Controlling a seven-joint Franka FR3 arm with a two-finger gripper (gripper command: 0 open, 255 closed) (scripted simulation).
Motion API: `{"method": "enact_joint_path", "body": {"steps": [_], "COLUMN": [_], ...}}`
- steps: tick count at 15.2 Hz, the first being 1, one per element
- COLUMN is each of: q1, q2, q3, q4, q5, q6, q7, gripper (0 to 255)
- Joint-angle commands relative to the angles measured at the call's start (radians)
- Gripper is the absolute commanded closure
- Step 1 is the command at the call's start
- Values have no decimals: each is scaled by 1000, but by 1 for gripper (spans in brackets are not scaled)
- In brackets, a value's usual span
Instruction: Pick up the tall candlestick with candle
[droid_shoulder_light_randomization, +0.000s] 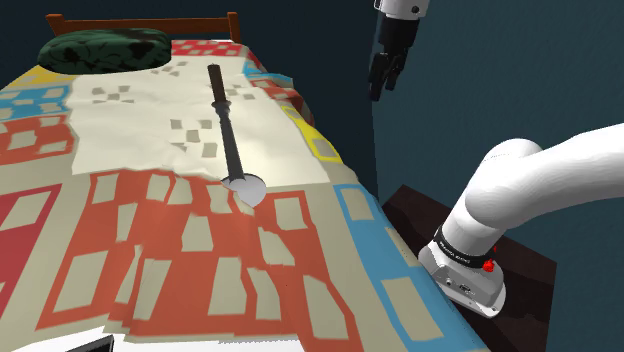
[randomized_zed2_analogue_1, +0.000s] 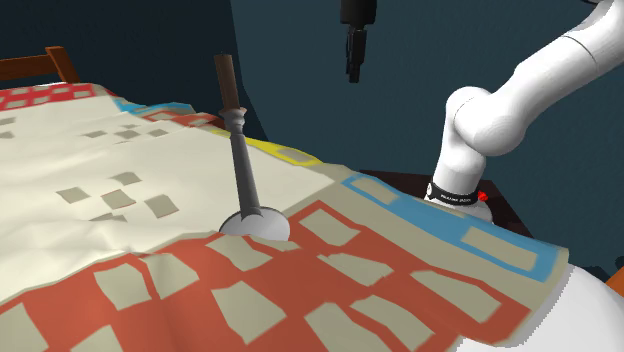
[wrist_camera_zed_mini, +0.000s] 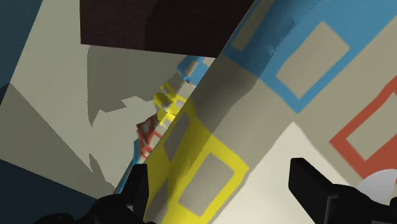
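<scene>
Black, fingers parted on nothing, hangs as the gripper (droid_shoulder_light_randomization: 380, 88) high beyond the edge of the patchwork quilt (droid_shoulder_light_randomization: 150, 260), well apart from the tall candlestick (droid_shoulder_light_randomization: 229, 128) standing upright on it, lower and toward the shoulder view's left, long axis vertical.

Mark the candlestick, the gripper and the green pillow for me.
candlestick (droid_shoulder_light_randomization: 230, 133), shoulder view, middle of its dark stem.
gripper (droid_shoulder_light_randomization: 384, 88), shoulder view, between its fingertips.
green pillow (droid_shoulder_light_randomization: 105, 48), shoulder view, middle of its top.

One candlestick (droid_shoulder_light_randomization: 229, 132), one pillow (droid_shoulder_light_randomization: 103, 48), one bed (droid_shoulder_light_randomization: 150, 270).
</scene>
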Motion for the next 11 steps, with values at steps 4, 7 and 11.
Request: {"method": "enact_joint_path", "body": {"steps": [4, 7, 11], "q1": [29, 54, 80], "q2": [31, 69, 130], "q3": [58, 117, 195], "q4": [20, 47, 96], "q5": [32, 57, 76], "q6": [50, 100, 165], "q7": [48, 95, 157], "gripper": [0, 0, 0]}}
